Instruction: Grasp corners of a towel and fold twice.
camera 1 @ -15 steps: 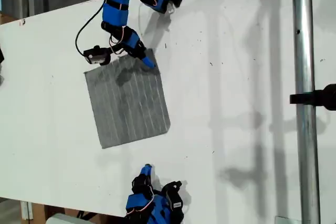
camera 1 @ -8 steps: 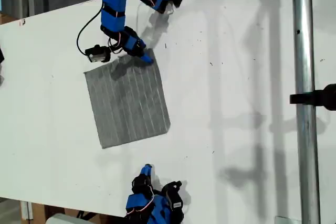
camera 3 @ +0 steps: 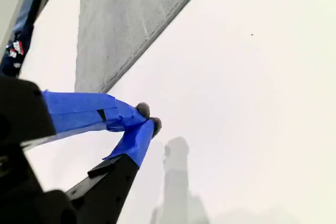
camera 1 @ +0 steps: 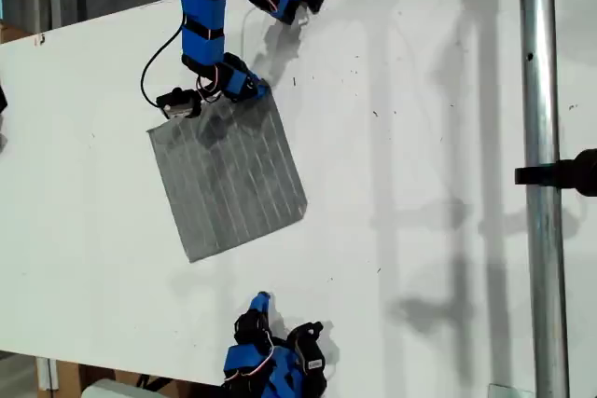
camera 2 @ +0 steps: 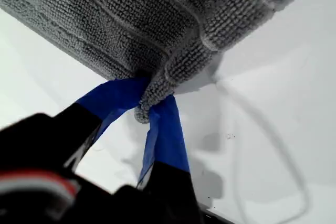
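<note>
The towel (camera 1: 227, 177) lies flat on the white worktop (camera 1: 420, 184), nearer its far edge in the exterior view. One corner (camera 2: 149, 106) is pinched between the blue jaws of my first gripper (camera 2: 148, 109). The bite takes only the very tip, so I judge it could slip free once the fold begins. My second gripper (camera 3: 148, 120) waits near the worktop's near edge, jaws pressed together on nothing. There are no containers in view.

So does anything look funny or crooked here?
A little. The towel lies tilted on the table, and one corner is bunched up where my first claw pinches it. Nothing looks spilled or broken.
</note>
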Tool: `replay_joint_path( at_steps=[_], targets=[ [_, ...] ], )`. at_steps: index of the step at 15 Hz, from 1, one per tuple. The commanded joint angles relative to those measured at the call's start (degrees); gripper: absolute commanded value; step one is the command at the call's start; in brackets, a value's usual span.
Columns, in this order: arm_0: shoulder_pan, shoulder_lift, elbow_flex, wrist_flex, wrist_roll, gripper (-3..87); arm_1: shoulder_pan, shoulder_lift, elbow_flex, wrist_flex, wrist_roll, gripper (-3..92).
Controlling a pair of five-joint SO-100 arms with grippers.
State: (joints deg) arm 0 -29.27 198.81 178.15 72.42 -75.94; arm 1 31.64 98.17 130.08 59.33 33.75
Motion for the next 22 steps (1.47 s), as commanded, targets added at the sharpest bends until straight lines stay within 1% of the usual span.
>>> replay_joint_path(
  at_steps=[1, 3, 4, 5, 7, 11, 15, 16, 17, 18, 19, 20, 21, 22],
  targets=[
    [0.35, 0.35, -0.97, 0.35, -1.76, -2.8, -0.53, 0.88, -2.64, -0.7, 0.44, -0.1],
    [5.01, 0.35, -3.78, 1.05, -6.06, -2.9, -0.7, 0.35, -2.55, -1.76, 0.44, -0.1],
    [6.33, -0.26, -6.68, 1.85, -6.68, -2.9, -0.7, 0.35, -2.55, -1.93, 0.44, -0.1],
    [6.94, -4.22, -11.16, 1.76, -5.36, -2.9, -0.62, 0.35, -2.55, -2.11, 0.26, -0.1],
    [7.65, -25.58, -25.4, -0.79, 0.88, -2.9, -0.62, 0.35, -2.55, -2.2, 0.18, -0.1],
    [12.83, -68.2, -56.16, -3.69, 13.97, -2.9, -0.62, 0.44, -2.55, -2.37, 0.0, -0.1],
    [16.88, -105.12, -92.02, 0.97, 23.2, -2.8, -1.14, 1.14, -1.93, -2.46, -0.09, -0.1],
    [17.14, -113.12, -100.63, 3.16, 23.47, -2.7, -1.14, 1.67, -1.49, -2.64, 0.0, -0.1],
    [17.14, -119.0, -107.23, 4.57, 23.73, 4.1, -1.05, 2.11, -1.14, -2.72, 0.0, -0.1],
    [16.88, -123.49, -112.94, 7.03, 23.2, 15.0, -0.97, 2.2, -1.05, -2.72, 0.0, -0.1],
    [16.96, -127.44, -118.39, 9.76, 24.61, 28.2, -0.88, 2.29, -0.97, -2.72, 0.0, -0.1],
    [17.84, -130.25, -122.26, 10.9, 29.0, 33.5, -0.79, 2.29, -0.97, -2.72, 0.0, -0.1],
    [18.46, -132.98, -126.3, 12.92, 32.87, 34.8, -0.53, 2.29, -0.97, -2.72, 0.0, -0.1],
    [18.72, -134.03, -127.0, 13.71, 35.42, 35.2, -0.53, 2.29, -0.88, -2.72, 0.0, -0.1]
  ],
)
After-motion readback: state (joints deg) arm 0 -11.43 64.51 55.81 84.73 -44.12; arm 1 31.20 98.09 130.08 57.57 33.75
